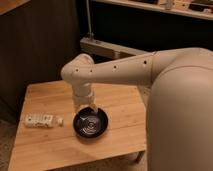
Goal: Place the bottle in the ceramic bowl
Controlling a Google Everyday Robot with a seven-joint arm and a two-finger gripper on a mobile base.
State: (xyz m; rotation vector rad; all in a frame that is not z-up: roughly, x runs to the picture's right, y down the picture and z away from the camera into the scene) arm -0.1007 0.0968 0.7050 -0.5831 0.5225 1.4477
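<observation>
The bottle [42,120] lies on its side on the wooden table [45,147] at the left, white cap pointing right towards the bowl. The ceramic bowl [90,123] is black and glossy with light rings inside and stands just right of the bottle, a small gap between them. My gripper [85,106] hangs from the white arm directly above the bowl's far-left rim. It holds nothing that I can see.
My large white arm and body [175,100] fill the right side and cover the table's right end. A dark wall panel and a grey metal frame [107,47] stand behind the table. The table's front edge runs just below the bowl.
</observation>
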